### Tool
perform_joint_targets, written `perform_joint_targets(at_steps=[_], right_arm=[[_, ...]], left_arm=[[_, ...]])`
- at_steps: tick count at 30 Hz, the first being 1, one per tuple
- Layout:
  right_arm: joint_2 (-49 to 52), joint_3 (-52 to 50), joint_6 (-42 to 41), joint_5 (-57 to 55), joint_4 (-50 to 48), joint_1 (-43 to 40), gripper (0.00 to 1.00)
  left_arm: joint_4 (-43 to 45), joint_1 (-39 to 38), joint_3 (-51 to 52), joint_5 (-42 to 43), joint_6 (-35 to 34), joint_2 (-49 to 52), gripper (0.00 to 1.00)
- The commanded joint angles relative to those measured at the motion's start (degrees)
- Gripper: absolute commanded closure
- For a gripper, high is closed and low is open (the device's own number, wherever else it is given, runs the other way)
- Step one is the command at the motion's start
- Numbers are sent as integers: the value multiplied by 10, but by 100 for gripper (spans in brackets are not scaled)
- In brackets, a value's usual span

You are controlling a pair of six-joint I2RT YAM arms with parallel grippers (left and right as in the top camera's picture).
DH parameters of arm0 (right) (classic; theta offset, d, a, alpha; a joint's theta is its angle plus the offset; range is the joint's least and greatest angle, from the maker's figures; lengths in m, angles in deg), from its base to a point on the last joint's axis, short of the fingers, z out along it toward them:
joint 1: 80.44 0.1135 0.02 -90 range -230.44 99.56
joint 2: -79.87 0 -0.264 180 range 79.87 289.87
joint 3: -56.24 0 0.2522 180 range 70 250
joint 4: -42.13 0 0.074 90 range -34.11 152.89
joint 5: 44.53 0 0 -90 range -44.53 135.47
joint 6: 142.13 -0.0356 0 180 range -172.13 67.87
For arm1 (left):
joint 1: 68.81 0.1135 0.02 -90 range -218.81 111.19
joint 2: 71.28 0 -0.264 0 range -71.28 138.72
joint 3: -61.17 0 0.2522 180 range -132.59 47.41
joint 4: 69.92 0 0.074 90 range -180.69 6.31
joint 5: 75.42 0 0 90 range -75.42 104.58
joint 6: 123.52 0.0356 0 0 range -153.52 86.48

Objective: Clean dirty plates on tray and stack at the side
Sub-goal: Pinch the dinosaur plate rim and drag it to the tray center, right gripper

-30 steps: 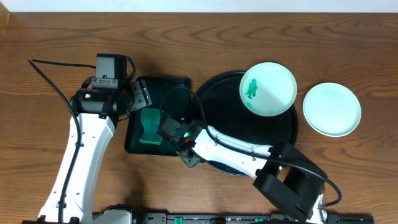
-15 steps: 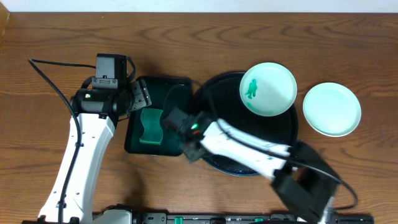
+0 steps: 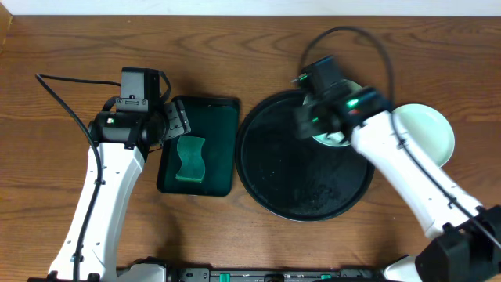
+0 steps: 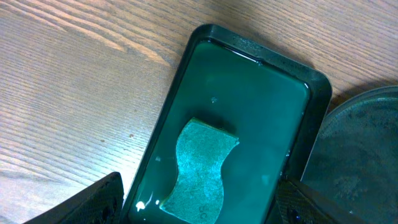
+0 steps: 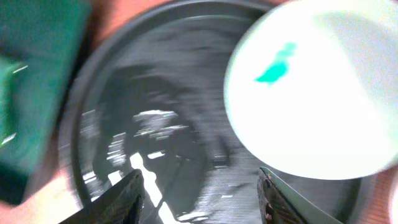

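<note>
From overhead, the black tray [image 3: 270, 168] lies in the middle of the table [image 3: 70, 47]. The right arm [image 3: 399, 160] reaches across the tray's far right part. Its wrist covers most of the dirty plate [image 3: 335, 140] resting there, so only a sliver of the plate's near edge shows. Just right of the tray, on the bare wood, sits a clean plate [image 3: 434, 133] with no mark on it, which looks like the start of the stack at the side. Just left of the black tray is a green tray [image 3: 215, 125] with a sponge [image 3: 189, 159] in it. The left gripper [image 3: 174, 119] hangs over its far left edge, probably because the sponge is the wiping tool. In the left wrist view the sponge lies flat on the green tray's glossy floor; whether there is water there I cannot tell. The left fingers [image 4: 93, 199] stand wide apart at the picture's lower corners with nothing between them, clear of the sponge. The right wrist view is blurred, but the right gripper [image 5: 202, 202] shows its fingers spread wide and empty above the black tray. The dirty plate sits at upper right, its green smudge [image 5: 277, 65] facing up. Spread like that, the gripper seems set to take the plate by its rim, and the plate has not yet been wiped.
</note>
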Motion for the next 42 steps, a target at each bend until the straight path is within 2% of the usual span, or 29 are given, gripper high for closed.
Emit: perform_joint_targets(at_steps=[1, 7, 15, 25, 30, 34, 37, 42], right_arm=[[5, 6, 39, 0, 5, -64, 43], [20, 6, 60, -1, 4, -172, 43], [43, 4, 60, 0, 0, -254, 44], [98, 1, 60, 0, -21, -269, 48], [134, 1, 90, 0, -50, -269, 50], [161, 1, 97, 0, -73, -269, 57], [174, 1, 97, 0, -83, -269, 67], [196, 1, 101, 1, -95, -269, 73]], left_arm=[[-2, 1, -13, -5, -1, -2, 21], [-2, 1, -13, -5, 0, -2, 21], [-2, 1, -13, -5, -1, -2, 21], [-2, 1, -13, -5, -1, -2, 21], [-2, 1, -13, -5, -1, -2, 21], [-2, 1, -13, -5, -1, -2, 21], [-2, 1, -13, -6, -1, -2, 21], [-2, 1, -13, -5, 0, -2, 21]])
